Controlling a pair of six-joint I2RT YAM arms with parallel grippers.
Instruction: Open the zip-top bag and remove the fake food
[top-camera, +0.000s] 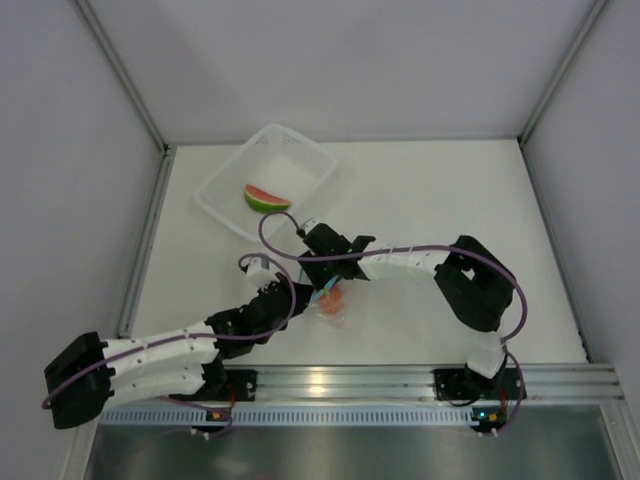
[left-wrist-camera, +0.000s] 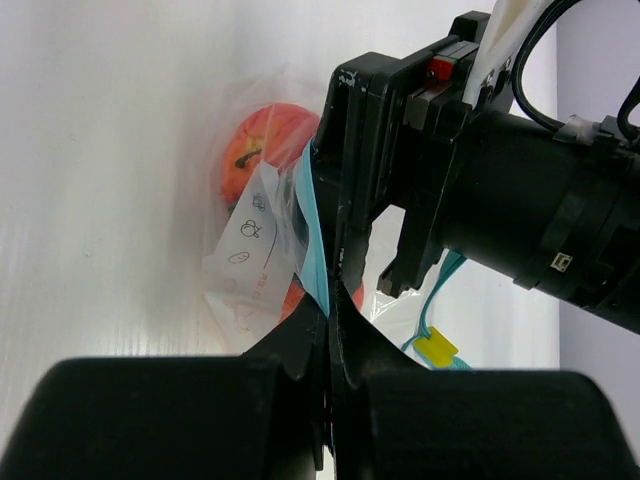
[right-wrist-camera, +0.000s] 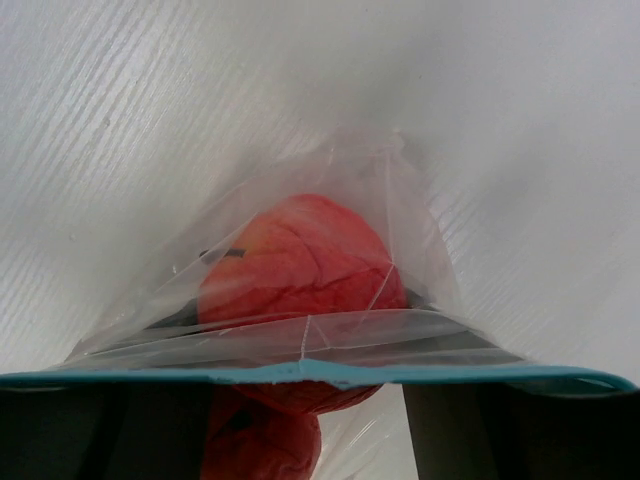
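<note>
Now: left gripper (left-wrist-camera: 328, 310) clenched on the zip-top bag's (left-wrist-camera: 262, 240) blue zip strip (right-wrist-camera: 300, 374). The strip runs crosswise before the right gripper (left-wrist-camera: 370, 285), whose jaws are closed on the fake food in the bag. The fake food, a red ball (right-wrist-camera: 295, 260), shows behind film. Watermelon wedge (top-camera: 267, 198) sits in basket (top-camera: 290, 160), well apart from both.

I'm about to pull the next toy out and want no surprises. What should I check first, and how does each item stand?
1. Left gripper shut on the zip strip: ok.
2. Right gripper jaws closed on the red fruit in the zip-top bag: ok.
3. Red fruit visible inside the bag: ok.
4. Watermelon wedge already in the basket: ok.
5. Count of toys left inside: cannot tell.
</note>
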